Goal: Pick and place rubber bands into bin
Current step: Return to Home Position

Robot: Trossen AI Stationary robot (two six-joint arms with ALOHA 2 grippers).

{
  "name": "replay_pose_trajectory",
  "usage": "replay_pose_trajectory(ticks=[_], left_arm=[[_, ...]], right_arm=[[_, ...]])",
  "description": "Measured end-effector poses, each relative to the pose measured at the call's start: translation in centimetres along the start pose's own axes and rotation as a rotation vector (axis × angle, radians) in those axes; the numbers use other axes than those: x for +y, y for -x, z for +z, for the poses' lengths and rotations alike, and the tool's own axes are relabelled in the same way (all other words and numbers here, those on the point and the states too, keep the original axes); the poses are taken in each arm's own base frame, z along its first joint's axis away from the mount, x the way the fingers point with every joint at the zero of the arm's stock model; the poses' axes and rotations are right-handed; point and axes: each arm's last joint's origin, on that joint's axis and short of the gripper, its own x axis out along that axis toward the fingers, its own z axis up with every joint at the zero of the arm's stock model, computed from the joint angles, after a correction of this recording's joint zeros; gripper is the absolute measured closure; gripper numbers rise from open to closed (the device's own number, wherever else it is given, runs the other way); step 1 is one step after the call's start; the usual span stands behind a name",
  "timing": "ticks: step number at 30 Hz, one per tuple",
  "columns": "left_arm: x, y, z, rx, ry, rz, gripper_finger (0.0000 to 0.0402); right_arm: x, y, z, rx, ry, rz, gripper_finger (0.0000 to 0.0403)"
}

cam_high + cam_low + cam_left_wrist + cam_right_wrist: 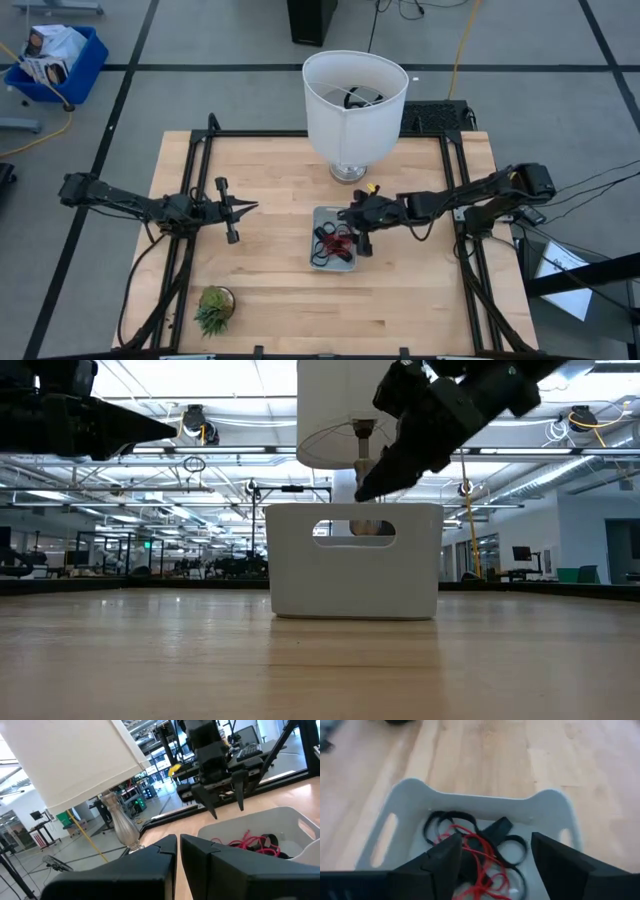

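Note:
The pale bin (318, 214) sits flat on the table's middle and holds a tangle of black and red-orange rubber bands (330, 243). They also show in the right wrist view (472, 847). My right gripper (353, 232) hangs open and empty just above the bin's right side. In the low view its fingertips (362, 492) stand a little above the bin's rim (355, 508). My left gripper (248, 208) is shut and empty, raised over the table left of the bin.
A tall white lampshade on a glass base (355, 100) stands just behind the bin. A small potted plant (214, 308) sits near the front left edge. A blue crate (55, 60) is on the floor beyond the table.

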Motion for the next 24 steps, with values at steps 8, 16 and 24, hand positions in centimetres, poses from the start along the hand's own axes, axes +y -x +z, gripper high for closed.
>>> replay_pose_trajectory(ticks=[8,16,24], left_arm=[[0.0,0.0,0.0,0.001,0.009,0.000,0.0371],[0.0,0.0,-0.3,0.047,0.048,0.036,0.0373],[0.0,0.0,-0.4,0.030,0.053,-0.010,0.0398]], right_arm=[[1.6,1.1,2.9,0.002,0.132,0.030,0.0176],[-1.3,1.4,2.1,-0.007,0.141,0.140,0.0369],[-3.8,5.9,1.1,-0.277,0.122,0.163,0.0401]])
